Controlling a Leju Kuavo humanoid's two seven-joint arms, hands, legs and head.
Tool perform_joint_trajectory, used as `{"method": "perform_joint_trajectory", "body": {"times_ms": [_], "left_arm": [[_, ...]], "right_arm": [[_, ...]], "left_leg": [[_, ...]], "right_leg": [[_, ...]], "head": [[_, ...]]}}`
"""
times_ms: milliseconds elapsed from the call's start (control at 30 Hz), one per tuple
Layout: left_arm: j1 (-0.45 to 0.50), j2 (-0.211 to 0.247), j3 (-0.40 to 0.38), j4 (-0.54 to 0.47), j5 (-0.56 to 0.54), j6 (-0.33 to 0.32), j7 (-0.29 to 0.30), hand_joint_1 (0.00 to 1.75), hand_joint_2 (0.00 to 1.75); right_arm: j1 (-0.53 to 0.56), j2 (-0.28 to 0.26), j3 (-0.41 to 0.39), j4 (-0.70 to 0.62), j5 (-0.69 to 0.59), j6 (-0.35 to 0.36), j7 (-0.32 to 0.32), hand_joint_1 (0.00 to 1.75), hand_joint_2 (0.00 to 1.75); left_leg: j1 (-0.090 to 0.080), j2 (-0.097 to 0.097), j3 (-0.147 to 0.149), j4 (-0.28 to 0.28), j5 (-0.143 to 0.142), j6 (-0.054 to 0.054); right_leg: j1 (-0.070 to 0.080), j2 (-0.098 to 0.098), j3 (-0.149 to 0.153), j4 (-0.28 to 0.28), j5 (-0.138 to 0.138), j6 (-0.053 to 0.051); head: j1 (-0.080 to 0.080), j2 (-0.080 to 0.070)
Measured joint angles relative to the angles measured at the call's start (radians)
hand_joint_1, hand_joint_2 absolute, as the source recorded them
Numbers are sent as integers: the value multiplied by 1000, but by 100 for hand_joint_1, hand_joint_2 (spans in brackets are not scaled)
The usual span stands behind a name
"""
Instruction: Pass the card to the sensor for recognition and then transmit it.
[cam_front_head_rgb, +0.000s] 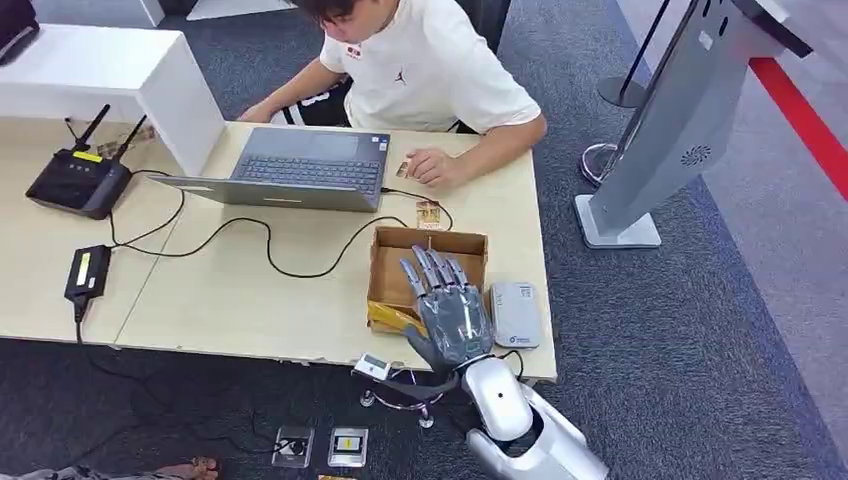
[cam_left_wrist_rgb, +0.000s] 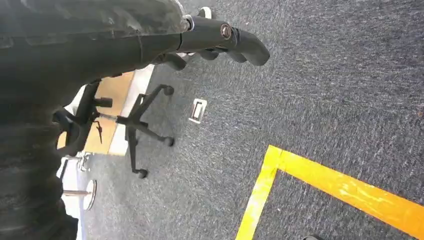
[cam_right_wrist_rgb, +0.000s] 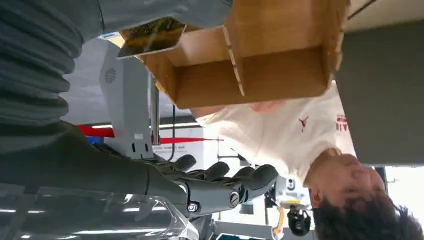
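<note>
The card (cam_front_head_rgb: 390, 318), dark and glossy, lies tilted at the edge of the cardboard box (cam_front_head_rgb: 428, 243), under the right hand (cam_front_head_rgb: 447, 305). That hand hovers over the box, fingers (cam_front_head_rgb: 430, 268) straight and spread, empty; the white sensor (cam_front_head_rgb: 515, 313) lies just right.

The left hand (cam_left_wrist_rgb: 220, 37) hangs over carpet, fingers curled, empty.

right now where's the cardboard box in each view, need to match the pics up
Head view: the cardboard box sits near the table's front edge, under the right hand, left of the white sensor.
Left wrist view: not in it; carpet and a chair base.
Right wrist view: the box fills the upper middle, its open side facing the camera.
Shared landmark: the person's white shirt, behind the box in the head and right wrist views.
</note>
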Motion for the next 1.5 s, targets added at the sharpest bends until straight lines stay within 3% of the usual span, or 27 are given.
{"method": "perform_joint_trajectory", "body": {"times_ms": [333, 933, 1500], "left_arm": [[0, 0, 0, 0, 7, 0, 0, 0, 175], [0, 0, 0, 0, -5, 0, 7, 0, 175], [0, 0, 0, 0, 2, 7, 8, 0, 175]], "right_arm": [[-16, 23, -1, 103, 24, 16, 26, 0, 175], [-22, 19, -42, 149, 51, 14, 78, 0, 175], [-39, 13, -79, 206, 32, -16, 67, 2, 175]], "left_leg": [[0, 0, 0, 0, 0, 0], [0, 0, 0, 0, 0, 0], [0, 0, 0, 0, 0, 0]], "right_leg": [[0, 0, 0, 0, 0, 0], [0, 0, 0, 0, 0, 0], [0, 0, 0, 0, 0, 0]], "head": [[0, 0], [0, 0], [0, 0]]}}
